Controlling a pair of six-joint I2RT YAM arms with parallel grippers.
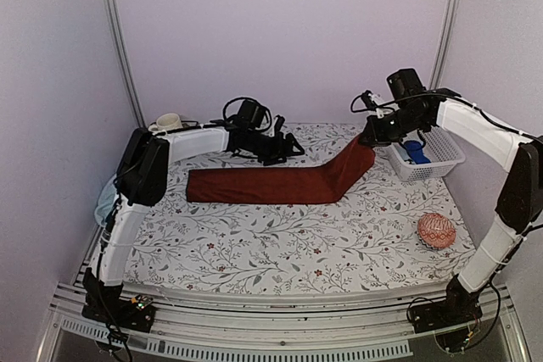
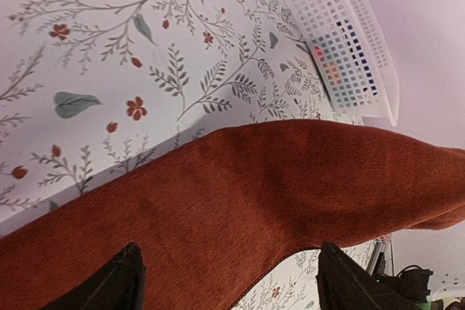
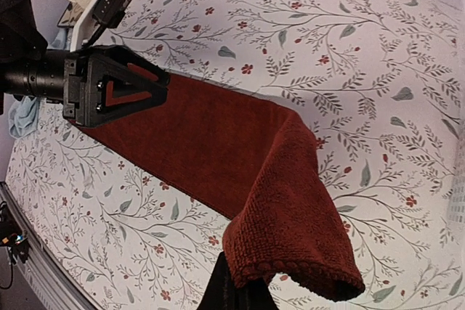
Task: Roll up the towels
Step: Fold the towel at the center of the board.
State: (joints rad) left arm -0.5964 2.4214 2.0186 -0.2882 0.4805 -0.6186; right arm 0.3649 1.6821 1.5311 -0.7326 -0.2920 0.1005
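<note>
Your right gripper [image 1: 368, 136] is apparently pinching the red towel [image 1: 271, 186] end aloft. Your left gripper [image 2: 225, 281] is hovering spread and empty. Hold the towel taut while you are laying it flat.

Floral table [image 1: 254, 243]: red towel [image 1: 263, 186] lengthwise, white basket [image 1: 428, 170] far right, patterned ball [image 1: 436, 230] near right.

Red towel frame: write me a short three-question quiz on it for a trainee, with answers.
1. True or false: the red towel lies flat along its whole length.
2. Which gripper holds one towel end raised? A) left B) right C) neither
3. Fill in: the left gripper's jaws stand ___ above the towel.
Key: 1 false; 2 B, the right gripper, beside the white basket; 3 open.
</note>
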